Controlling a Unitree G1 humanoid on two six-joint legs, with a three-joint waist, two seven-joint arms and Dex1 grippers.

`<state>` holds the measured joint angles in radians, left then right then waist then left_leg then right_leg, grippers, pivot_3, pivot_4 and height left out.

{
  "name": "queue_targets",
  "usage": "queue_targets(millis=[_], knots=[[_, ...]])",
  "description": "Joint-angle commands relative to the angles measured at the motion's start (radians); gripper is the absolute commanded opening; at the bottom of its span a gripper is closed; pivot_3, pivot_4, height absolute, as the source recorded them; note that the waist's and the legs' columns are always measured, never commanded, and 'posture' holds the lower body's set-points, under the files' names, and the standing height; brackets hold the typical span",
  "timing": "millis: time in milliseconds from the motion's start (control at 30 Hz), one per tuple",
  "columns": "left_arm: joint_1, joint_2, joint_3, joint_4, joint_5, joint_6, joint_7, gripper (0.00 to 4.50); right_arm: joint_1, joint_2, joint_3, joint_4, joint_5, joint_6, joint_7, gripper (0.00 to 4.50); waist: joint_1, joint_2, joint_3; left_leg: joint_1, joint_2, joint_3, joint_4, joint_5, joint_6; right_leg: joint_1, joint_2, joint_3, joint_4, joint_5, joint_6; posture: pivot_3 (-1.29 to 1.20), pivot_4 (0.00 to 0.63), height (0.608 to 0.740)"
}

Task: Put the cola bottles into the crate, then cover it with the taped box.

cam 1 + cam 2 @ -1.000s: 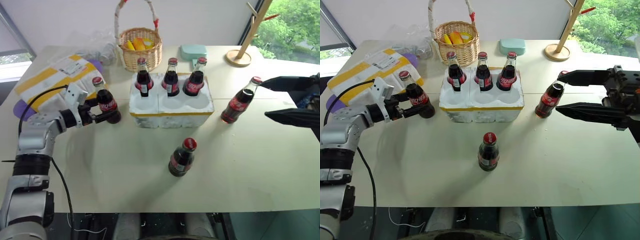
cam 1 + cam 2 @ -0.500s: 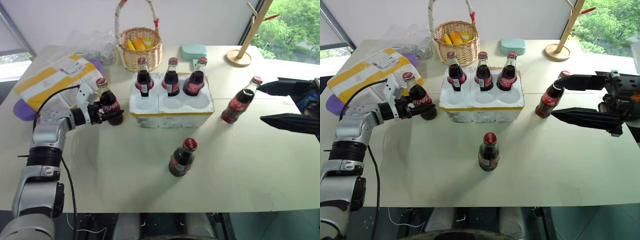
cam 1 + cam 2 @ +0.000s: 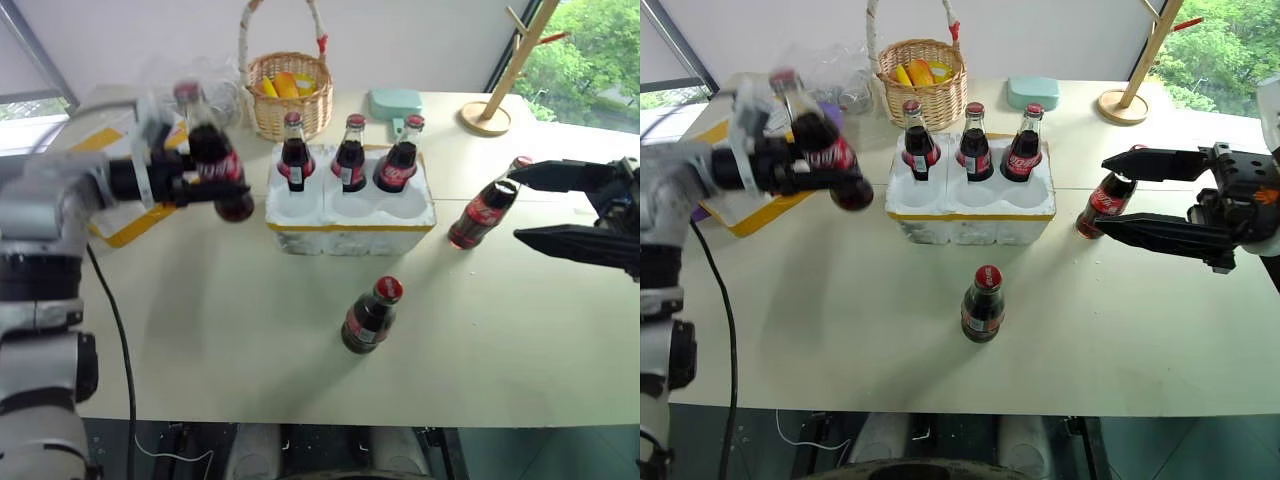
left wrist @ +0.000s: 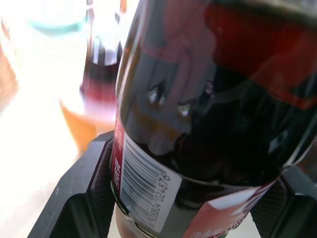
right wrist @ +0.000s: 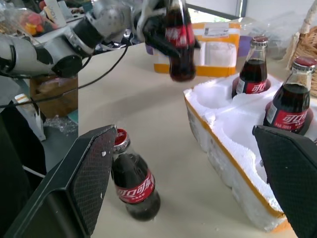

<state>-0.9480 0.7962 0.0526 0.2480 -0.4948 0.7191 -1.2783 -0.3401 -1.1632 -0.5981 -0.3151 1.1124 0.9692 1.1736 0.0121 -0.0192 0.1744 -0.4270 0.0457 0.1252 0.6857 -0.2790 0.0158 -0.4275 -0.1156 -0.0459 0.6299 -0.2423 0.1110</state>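
Beige counter (image 3: 250, 340) carries a white six-welled styrofoam crate (image 3: 350, 210) near its far edge. Left claw (image 3: 195, 180) pinches a red-capped glass cola bottle (image 3: 215, 160) aloft; right claw (image 3: 1120, 195) is spread.

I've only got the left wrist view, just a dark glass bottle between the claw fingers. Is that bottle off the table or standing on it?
Observer: Off it. The left claw holds the small red-capped glass cola bottle in the air above the beige table, beside the white styrofoam crate with six round wells.
Operator: Any free wells?
Observer: Yes, the three front wells are empty; three more cola bottles fill the back row.
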Motion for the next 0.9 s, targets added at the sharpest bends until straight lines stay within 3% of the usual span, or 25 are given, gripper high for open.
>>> queue_targets(millis=[33, 233, 500, 900], knots=[[-0.119, -0.042, 0.004, 0.022, -0.033, 0.015, -0.004, 2.85, 0.01, 0.012, -0.026, -0.036, 0.003, -0.027, -0.019, 4.5, 0.002, 0.0, 0.0, 0.0, 0.0, 0.0, 0.0, 0.0, 0.0, 0.0, 0.0, 0.0, 0.0, 0.0, 0.0, 0.0, 0.15, 0.74], [-0.169, -0.163, -0.113, 0.162, 0.088, -0.143, -0.016, 2.85, 0.052, 0.032, -0.056, -0.067, 0.016, -0.032, -0.06, 4.5, 0.001, 0.0, 0.0, 0.001, -0.001, 0.0, 0.0, 0.003, -0.004, 0.0, 0.001, 0.0, 0.0, 0.0, 0.002, 0.0, 0.15, 0.74], [-0.18, -0.267, -0.165, 0.318, 0.161, -0.257, -0.041, 2.85, 0.113, 0.05, -0.104, -0.1, 0.027, -0.032, -0.097, 4.5, 0.001, -0.002, 0.001, -0.001, -0.001, 0.0, 0.0, 0.002, -0.003, -0.001, 0.001, 0.0, 0.0, 0.0, 0.002, 0.0, 0.15, 0.74], [-0.097, -0.279, -0.248, 0.378, 0.32, -0.436, -0.064, 2.85, 0.155, 0.077, -0.085, -0.118, 0.007, -0.066, -0.132, 4.5, -0.003, -0.002, 0.002, -0.001, 0.0, 0.0, 0.0, 0.0, 0.0, -0.001, 0.001, 0.0, 0.0, 0.0, 0.002, 0.0, 0.15, 0.74]])
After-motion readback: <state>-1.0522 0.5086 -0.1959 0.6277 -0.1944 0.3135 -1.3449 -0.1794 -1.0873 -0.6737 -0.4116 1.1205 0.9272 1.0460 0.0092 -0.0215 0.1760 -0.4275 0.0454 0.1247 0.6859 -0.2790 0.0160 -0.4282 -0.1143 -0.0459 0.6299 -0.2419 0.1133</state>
